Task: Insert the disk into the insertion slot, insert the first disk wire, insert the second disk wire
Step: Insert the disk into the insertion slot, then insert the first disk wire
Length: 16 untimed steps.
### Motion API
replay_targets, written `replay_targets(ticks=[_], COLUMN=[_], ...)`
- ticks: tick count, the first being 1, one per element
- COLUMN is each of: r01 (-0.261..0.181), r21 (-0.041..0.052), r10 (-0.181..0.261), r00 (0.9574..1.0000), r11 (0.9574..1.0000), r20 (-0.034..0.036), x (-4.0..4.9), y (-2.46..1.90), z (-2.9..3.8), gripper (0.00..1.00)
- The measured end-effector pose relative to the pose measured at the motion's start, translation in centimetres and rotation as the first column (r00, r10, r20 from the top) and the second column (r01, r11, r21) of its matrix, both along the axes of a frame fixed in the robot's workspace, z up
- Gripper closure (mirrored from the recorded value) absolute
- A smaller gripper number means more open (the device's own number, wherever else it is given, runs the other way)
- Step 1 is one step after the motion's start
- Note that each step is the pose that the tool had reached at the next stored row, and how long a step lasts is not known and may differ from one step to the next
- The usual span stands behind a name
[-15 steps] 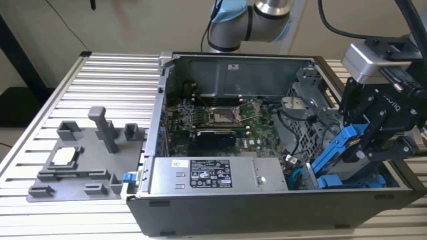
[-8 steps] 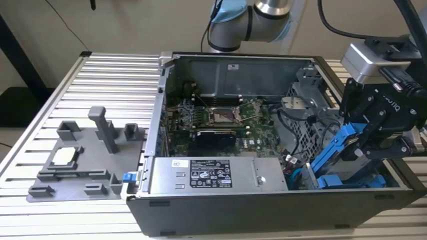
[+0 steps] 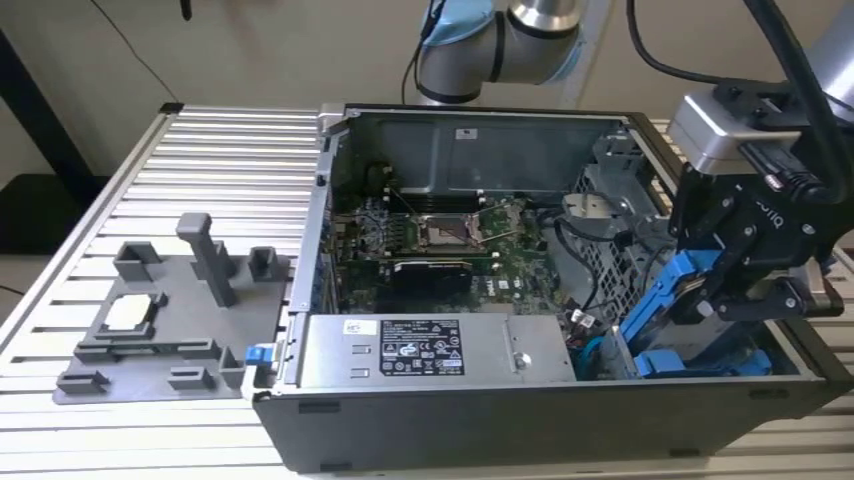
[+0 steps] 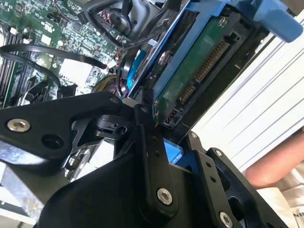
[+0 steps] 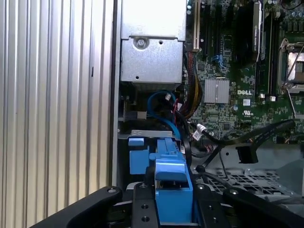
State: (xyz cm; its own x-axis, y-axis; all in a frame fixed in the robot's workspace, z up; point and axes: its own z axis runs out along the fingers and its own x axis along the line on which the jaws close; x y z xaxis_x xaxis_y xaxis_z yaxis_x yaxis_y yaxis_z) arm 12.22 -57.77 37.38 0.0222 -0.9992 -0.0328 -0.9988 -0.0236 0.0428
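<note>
One disk (image 3: 661, 300) is clamped, tilted, by the gripper (image 3: 721, 295) over the computer case (image 3: 534, 420); one other blue carrier (image 3: 694, 362) lies inside.

Ribbed silver aluminium tabletop (image 3: 200, 160) against a matt cream wall (image 3: 294, 50).
Long parallel grooves along the tabletop in the exterior view and the first wrist view (image 5: 47, 95); wall plain, softly and evenly lit; 1 bulky black shape (image 3: 34, 215) low at the exterior view's left edge.

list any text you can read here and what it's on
Black label on the power supply: print too small.
White sticker on the case back wall: too small.
Motherboard: small white markings, mostly illegible.
The disk held in the gripper: no legible print.
</note>
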Motion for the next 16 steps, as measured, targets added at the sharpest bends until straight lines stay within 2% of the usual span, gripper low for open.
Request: replay_targets(ticks=[5, 6, 7, 8, 12, 13, 14, 16], r01=[0.001, 0.001, 0.001, 0.001, 0.000, 0.000, -0.001, -0.004], r21=[0.0006, 0.0005, 0.0006, 0.0005, 0.0009, 0.0020, 0.0028, 0.0028], r10=[-0.001, -0.001, -0.001, -0.001, 0.000, 0.000, 0.001, 0.004], r00=[1.0000, 1.0000, 1.0000, 1.0000, 1.0000, 1.0000, 1.0000, 0.9993], r11=[1.0000, 1.0000, 1.0000, 1.0000, 1.0000, 1.0000, 1.0000, 1.0000], r20=[-0.0034, -0.0035, -0.0035, -0.0035, -0.0034, -0.0003, 0.0084, 0.0379], x=[0.00, 0.00, 0.00, 0.00, 0.01, 0.01, 0.01, 0.01], y=[0.11, 0.11, 0.11, 0.11, 0.14, 0.14, 0.14, 0.15], z=[-0.69, -0.71, -0.70, -0.60, 0.68, 0.74, 0.72, 0.75], gripper=[0.67, 0.60, 0.60, 0.60, 0.60, 0.60, 0.60, 0.60])
